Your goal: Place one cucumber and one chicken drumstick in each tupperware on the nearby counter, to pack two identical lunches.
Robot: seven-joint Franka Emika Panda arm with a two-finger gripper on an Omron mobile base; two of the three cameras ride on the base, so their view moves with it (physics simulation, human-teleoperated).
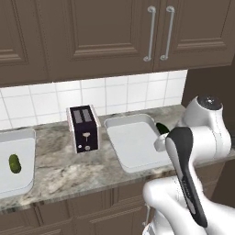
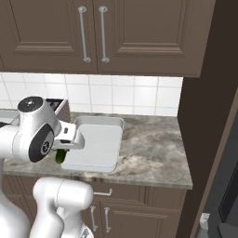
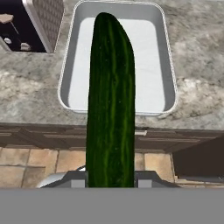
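**Gripper carries the dark cucumber toward the empty tray**

Gripper (image 3: 110, 181) is clamped on the lower end of the long dark green cucumber (image 3: 110, 100), which juts straight out along the hand. In the hand view it points at the empty right-hand tupperware (image 3: 168, 65) on the tabletop (image 3: 197, 43); whether it hangs over the tray or just short of the front rim I cannot tell. The left tupperware (image 1: 27, 137) already holds the short, lighter cucumber (image 1: 14, 164), with the toaster (image 1: 84, 128) between the trays.

The cucumber looks stiff, light and smooth-skinned, so probably slippery; held by one end, it may pivot, and a mid-length grip would likely be steadier. No brand, label or writing is readable.
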